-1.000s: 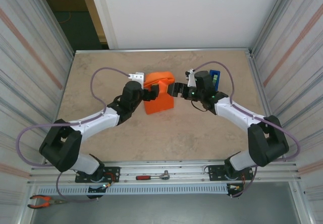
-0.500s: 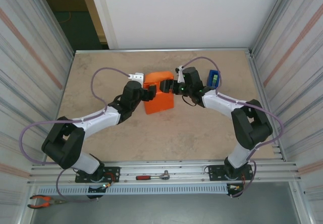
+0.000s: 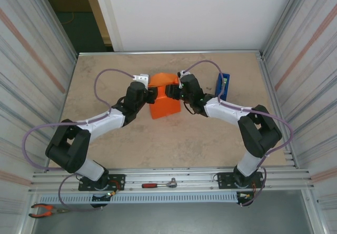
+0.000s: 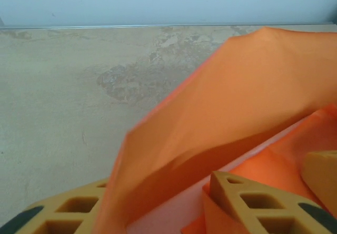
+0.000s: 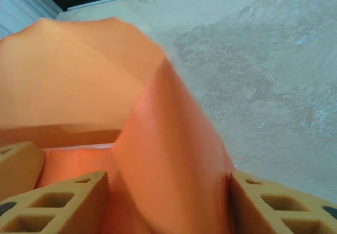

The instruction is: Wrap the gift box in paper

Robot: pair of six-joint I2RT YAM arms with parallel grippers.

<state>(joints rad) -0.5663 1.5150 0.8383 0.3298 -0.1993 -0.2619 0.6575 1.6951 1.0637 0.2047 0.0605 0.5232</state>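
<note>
The box sits toward the desk's far edge, centred. The left pincer stands apart astride a flap of paper, and the right pincer is closing around a puffed fold. Uneven squeezing may tear the paper or drag the box.

Orange paper flap arches up between the left gripper's tan lattice fingers, pale pink gift box edge beneath, beige marbled table beyond.
</note>
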